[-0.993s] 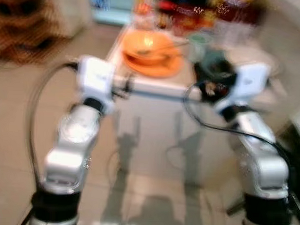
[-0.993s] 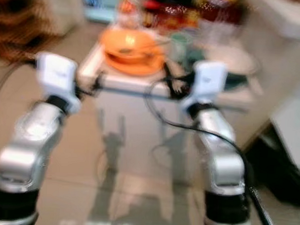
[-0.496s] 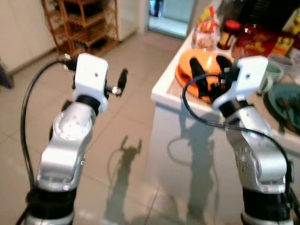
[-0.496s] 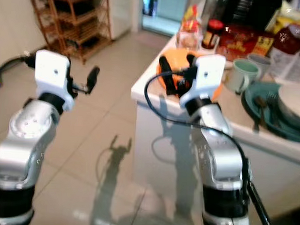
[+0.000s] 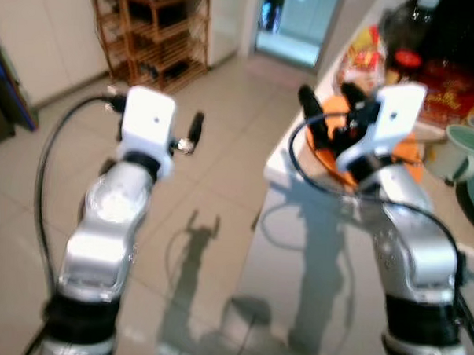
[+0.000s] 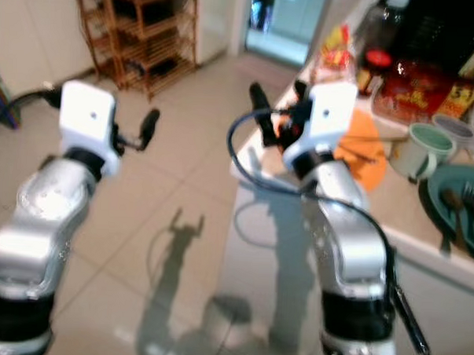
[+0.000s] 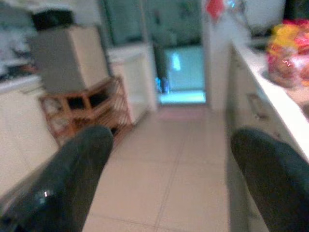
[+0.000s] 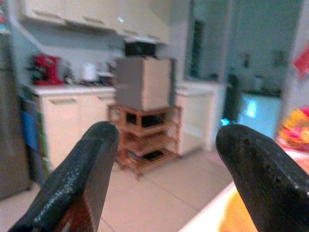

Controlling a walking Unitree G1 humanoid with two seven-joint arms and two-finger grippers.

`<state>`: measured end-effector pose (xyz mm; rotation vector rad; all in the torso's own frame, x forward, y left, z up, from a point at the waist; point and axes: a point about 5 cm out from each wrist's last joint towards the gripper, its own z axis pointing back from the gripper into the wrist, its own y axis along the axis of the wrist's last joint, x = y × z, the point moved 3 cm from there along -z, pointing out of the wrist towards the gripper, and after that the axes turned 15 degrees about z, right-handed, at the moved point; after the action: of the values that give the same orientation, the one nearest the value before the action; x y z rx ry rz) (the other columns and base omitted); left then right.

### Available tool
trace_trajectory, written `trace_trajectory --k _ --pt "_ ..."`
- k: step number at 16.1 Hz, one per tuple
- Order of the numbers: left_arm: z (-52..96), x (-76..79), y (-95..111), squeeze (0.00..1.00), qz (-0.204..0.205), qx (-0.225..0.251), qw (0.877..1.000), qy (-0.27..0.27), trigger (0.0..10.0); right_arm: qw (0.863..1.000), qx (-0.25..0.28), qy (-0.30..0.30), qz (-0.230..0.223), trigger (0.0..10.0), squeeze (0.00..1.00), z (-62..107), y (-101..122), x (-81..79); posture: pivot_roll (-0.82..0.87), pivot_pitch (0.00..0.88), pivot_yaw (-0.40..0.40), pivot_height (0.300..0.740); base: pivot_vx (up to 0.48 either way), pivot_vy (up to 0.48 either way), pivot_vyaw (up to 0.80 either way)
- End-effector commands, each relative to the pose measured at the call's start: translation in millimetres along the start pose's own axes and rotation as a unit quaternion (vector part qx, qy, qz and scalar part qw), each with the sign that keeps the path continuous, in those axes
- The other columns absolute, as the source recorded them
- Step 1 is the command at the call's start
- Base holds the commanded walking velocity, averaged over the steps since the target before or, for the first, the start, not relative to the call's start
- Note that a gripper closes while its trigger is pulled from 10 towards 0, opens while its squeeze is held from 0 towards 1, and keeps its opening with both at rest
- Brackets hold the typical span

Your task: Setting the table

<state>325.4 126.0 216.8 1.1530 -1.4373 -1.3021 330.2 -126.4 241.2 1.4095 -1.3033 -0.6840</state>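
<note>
The robot stands at the corner of a white counter (image 6: 392, 223). Its right gripper (image 6: 275, 116) hovers above the counter's edge with its 2 fingers spread wide and empty, just in front of an orange plate (image 6: 364, 148). The left gripper (image 7: 169, 183) is raised over the tiled floor (image 5: 213, 176), well apart from the counter, fingers also wide and empty. A pale green mug (image 6: 418, 148) stands beside the plate, near a dark teal plate (image 6: 456, 204) holding cutlery.
</note>
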Motion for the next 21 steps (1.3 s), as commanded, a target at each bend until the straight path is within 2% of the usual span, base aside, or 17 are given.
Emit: trace_trajectory --k 1,3,9,12,13,15,18,19,20,21 --pt "0.3 -4.2 1 0.0 -0.014 0.002 1.0 0.008 10.0 1.0 0.002 0.004 0.009 10.0 0.0 -0.1 3 -0.1 0.05 0.0 -0.051 0.74 0.0 0.0 0.0" --pt "-2.0 -4.3 3 0.0 -0.031 0.001 1.0 0.003 10.0 1.0 -0.002 -0.005 0.014 10.0 0.0 1.2 1 1.7 0.05 0.0 -0.041 0.74 0.0 -0.24 0.21" --pt "-12.8 -3.4 8 0.0 -0.042 0.001 0.999 -0.014 10.0 0.999 -0.006 -0.043 0.014 10.0 0.0 4.1 2 13.0 0.04 0.008 0.015 0.74 0.0 -0.48 0.47" --pt "-15.1 -2.6 7 0.0 -0.05 -0.002 0.999 -0.022 10.0 0.998 -0.042 -0.055 0.0 10.0 0.0 5.2 -6 16.2 0.03 0.014 0.024 0.74 0.0 -0.412 0.16" --pt "-15.2 -3.1 6 0.0 -0.041 -0.005 0.999 -0.021 10.0 0.996 -0.057 -0.062 -0.002 10.0 0.0 2.4 -6 18.8 0.03 0.016 0.021 0.74 0.0 0.0 0.0" --pt "-12.6 1.9 6 0.0 -0.05 -0.002 0.998 -0.04 10.0 0.998 -0.055 -0.027 -0.008 10.0 0.0 -8.0 15 18.3 0.03 0.02 0.003 0.74 0.0 0.0 0.0" --pt "-8.2 3.0 7 0.0 -0.047 0.003 0.998 -0.046 10.0 0.996 -0.089 0.011 -0.011 10.0 0.0 -17.9 27 24.7 0.03 0.019 -0.02 0.74 0.0 0.0 0.0" --pt "-6.0 0.6 7 0.0 -0.045 0.003 0.998 -0.043 10.0 0.995 -0.104 0.014 -0.005 10.0 0.24 -22.9 34 34.0 0.03 0.024 -0.032 0.74 0.0 0.0 0.0" --pt "-4.1 -0.3 8 0.0 -0.045 0.002 0.998 -0.044 10.0 0.994 -0.105 0.012 -0.003 10.0 1.0 -24.5 39 38.6 0.03 0.03 -0.038 0.74 0.0 0.0 0.0" --pt "-2.1 -1.0 9 0.0 -0.047 0.002 0.998 -0.045 10.0 0.995 -0.1 0.008 -0.01 10.0 1.0 -26.1 45 44.3 0.03 0.037 -0.043 0.74 0.0 0.0 0.0"
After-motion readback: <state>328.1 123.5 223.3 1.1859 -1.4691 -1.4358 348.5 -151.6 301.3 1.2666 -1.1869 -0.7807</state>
